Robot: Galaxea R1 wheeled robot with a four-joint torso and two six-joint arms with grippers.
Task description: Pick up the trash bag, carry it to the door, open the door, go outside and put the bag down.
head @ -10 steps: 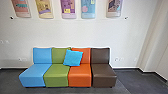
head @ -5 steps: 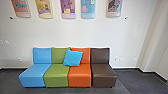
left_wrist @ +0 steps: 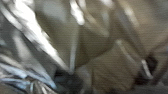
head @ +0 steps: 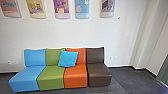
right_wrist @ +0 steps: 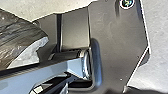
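Observation:
In the left wrist view the trash bag (left_wrist: 105, 50) is very close, its shiny, brownish see-through plastic drawn into creases. My left gripper (left_wrist: 107, 77) is shut on this plastic, its dark parts partly hidden by the folds. The right wrist view has part of the same bag (right_wrist: 17, 35), dark and glossy with a pale torn-looking edge, next to the robot's wide dark plate. How my right gripper stands cannot be made out.
A row of blue, green, orange and brown seats (head: 75, 75) with a blue cushion (head: 68, 58) stands against the white wall (head: 75, 32). Colourful panels hang above. At the right edge is a greenish strip (head: 164, 72) beyond a wall corner.
The head camera has turned to the right, so the seats and wall panels lie farther left and the greenish strip has come in at the right edge.

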